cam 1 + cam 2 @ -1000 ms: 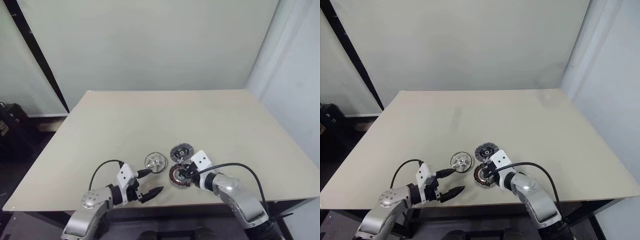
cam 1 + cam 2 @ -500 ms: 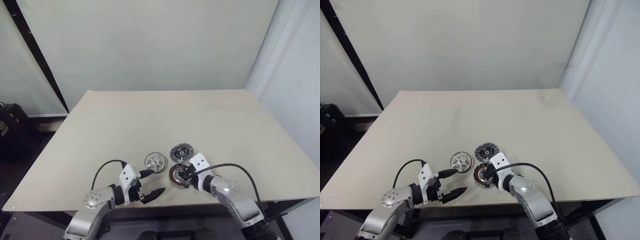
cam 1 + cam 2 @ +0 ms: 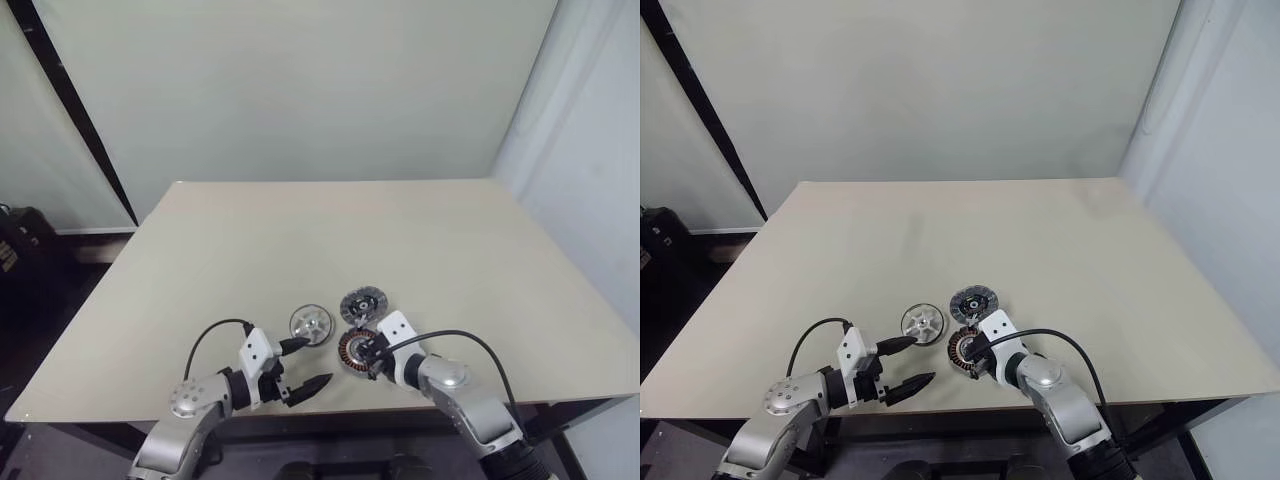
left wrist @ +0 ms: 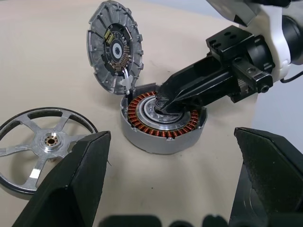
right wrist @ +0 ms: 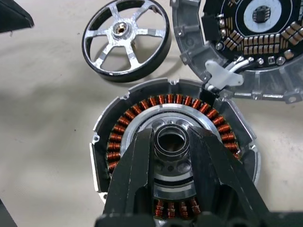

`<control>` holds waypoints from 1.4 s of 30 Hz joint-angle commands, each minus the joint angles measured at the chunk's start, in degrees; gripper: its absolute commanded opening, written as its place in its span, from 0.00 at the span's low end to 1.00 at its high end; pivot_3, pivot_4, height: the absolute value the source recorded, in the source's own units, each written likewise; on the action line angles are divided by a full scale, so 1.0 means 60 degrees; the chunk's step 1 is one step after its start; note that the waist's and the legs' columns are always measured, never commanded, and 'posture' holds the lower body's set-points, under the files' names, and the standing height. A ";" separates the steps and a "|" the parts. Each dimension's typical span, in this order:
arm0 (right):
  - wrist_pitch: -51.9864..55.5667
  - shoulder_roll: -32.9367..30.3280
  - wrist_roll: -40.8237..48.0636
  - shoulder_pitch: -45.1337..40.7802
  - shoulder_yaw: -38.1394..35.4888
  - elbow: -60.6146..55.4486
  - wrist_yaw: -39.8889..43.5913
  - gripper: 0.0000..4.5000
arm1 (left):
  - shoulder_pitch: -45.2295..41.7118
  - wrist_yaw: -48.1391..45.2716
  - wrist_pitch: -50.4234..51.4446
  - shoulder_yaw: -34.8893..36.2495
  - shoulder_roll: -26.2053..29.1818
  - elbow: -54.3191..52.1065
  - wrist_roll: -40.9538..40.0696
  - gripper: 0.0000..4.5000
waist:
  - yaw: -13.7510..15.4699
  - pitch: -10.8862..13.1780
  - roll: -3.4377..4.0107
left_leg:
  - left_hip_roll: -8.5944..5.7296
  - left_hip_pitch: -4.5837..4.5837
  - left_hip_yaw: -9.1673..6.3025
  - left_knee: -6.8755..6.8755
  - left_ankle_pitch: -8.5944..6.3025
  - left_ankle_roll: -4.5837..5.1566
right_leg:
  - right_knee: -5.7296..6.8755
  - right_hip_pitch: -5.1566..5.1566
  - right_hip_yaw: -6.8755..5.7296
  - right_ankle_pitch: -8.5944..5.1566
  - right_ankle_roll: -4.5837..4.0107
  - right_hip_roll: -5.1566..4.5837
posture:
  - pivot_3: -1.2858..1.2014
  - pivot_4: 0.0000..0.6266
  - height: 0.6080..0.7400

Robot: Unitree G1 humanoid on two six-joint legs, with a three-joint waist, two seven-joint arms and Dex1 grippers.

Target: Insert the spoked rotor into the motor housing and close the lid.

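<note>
- Our right gripper (image 5: 171, 142) has its two black fingers (image 5: 137, 163) closed around the small raised ring at the centre of the motor housing (image 4: 162, 124), one finger on each side of that ring, tips resting over the silvery middle.
- The housing sits on the table (image 3: 300, 240) close to the near edge, right of centre; copper windings circle its core inside a grey rim.
- Its hinged lid (image 4: 115, 47) stands open on the far side of the housing, joined to it by a small white connector, with the circuit face showing.
- Our left gripper (image 3: 305, 363) has its fingers spread wide apart and grips nothing; it hovers just off the near edge, left of the housing.
- The spoked rotor (image 3: 311, 323) lies flat on the table just left of the housing and lid, apart from both, with the far finger tip of the left gripper right at its near-left rim; we cannot tell whether they touch.
- The three parts are clustered near the front edge. The table stretches bare to the far edge and out to the left and right edges, giving wide room beyond the cluster.
- A pale wall (image 3: 300, 90) rises behind the far edge.
</note>
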 commanded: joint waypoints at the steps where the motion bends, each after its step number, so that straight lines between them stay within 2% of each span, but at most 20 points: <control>1: -0.0163 0.0049 0.0008 -0.0081 -0.0073 -0.0173 0.0014 0.18 | -0.0104 0.0041 -0.0123 0.0066 -0.0018 -0.0232 0.0019 1.00 | 0.0000 0.0000 0.0000 | 0.0000 0.0000 0.0000 0.0000 0.0000 0.0000 | 0.0000 0.0000 0.0000 0.0000 0.0000 0.0000 | 0.52 0.00 1.00; 42: -0.0194 0.0148 -0.0033 -0.0091 -0.0051 0.0060 0.0003 0.18 | -0.0004 0.0176 -0.0129 0.0069 -0.0007 -0.0323 0.0010 1.00 | 0.0000 0.0000 -0.0001 | 0.0000 0.0004 0.0003 0.0000 0.0000 0.0001 | 0.0001 0.0005 0.0000 0.0000 0.0000 0.0003 | 0.52 0.00 1.00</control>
